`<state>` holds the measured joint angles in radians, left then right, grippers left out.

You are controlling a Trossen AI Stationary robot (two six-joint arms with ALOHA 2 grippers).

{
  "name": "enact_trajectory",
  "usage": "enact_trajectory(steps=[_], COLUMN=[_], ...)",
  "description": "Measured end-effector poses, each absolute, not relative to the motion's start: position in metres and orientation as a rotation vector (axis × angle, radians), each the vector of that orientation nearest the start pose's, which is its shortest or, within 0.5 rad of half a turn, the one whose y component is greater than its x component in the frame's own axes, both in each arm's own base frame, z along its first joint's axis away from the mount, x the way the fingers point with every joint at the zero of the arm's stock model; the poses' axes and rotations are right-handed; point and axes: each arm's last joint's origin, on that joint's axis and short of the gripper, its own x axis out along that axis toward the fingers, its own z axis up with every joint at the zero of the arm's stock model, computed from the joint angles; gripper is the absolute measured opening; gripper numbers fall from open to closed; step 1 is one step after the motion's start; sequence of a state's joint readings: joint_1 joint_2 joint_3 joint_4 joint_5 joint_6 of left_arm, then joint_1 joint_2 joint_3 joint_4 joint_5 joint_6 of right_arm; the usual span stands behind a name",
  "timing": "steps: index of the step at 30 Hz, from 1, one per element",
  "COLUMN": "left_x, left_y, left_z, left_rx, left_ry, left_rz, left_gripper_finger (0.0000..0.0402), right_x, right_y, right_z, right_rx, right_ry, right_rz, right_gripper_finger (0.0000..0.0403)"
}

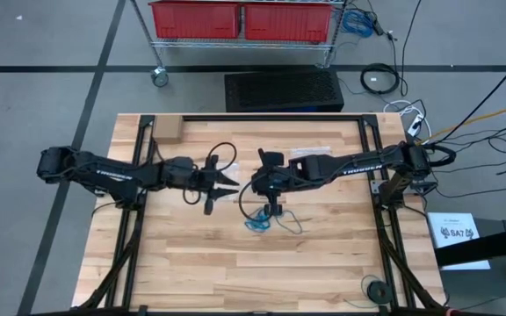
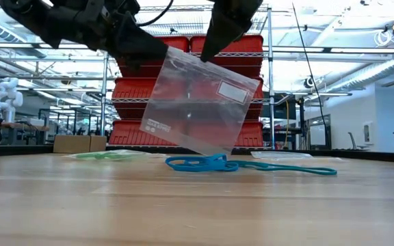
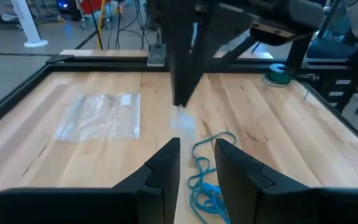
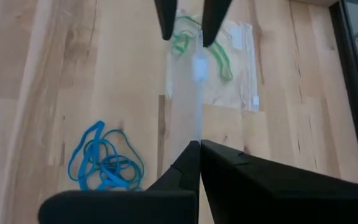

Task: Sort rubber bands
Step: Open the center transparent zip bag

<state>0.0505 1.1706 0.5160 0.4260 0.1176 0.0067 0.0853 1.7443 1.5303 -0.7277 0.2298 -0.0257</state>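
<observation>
One tangle of blue rubber bands (image 2: 200, 163), long axis crosswise

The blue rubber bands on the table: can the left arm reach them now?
Probably yes. The left gripper is open, holds nothing, and the blue rubber bands lie just ahead; only the clear bag, pinched by the right gripper, hangs nearby.

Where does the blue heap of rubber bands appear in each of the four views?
High: blue bands below the right pincer.
Low: centre, on the table under the held bag.
Left wrist: bottom centre.
Right wrist: lower left.
Shared landmark: the held bag.
</observation>
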Motion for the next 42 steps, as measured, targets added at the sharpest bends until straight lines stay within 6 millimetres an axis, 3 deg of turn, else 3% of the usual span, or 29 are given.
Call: enact_trajectory(steps=[10,21,27,42], left_x=[0.244,0.251,0.256,0.256], left_y=[0.010,0.010,0.011,0.011], left_z=[0.227,0.217,0.225,0.226], left_rx=[-0.004,-0.006,0.015,0.021], left_ry=[0.273,0.316,0.287,0.307], left_rz=[-0.030,-0.028,-0.030,-0.029], left_gripper_finger=[0.0100,0.0036,0.0007,0.0003], right_x=[0.373,0.373,0.373,0.372], right_y=[0.025,0.025,0.025,0.025], right_z=[0.292,0.292,0.292,0.293], right_rx=[-0.173,-0.173,-0.173,-0.146], right_ry=[0.940,0.939,0.942,0.934], right_rz=[-0.120,-0.121,-0.121,-0.166], right_gripper_finger=[0.0000,0.0000,0.0000,0.0007])
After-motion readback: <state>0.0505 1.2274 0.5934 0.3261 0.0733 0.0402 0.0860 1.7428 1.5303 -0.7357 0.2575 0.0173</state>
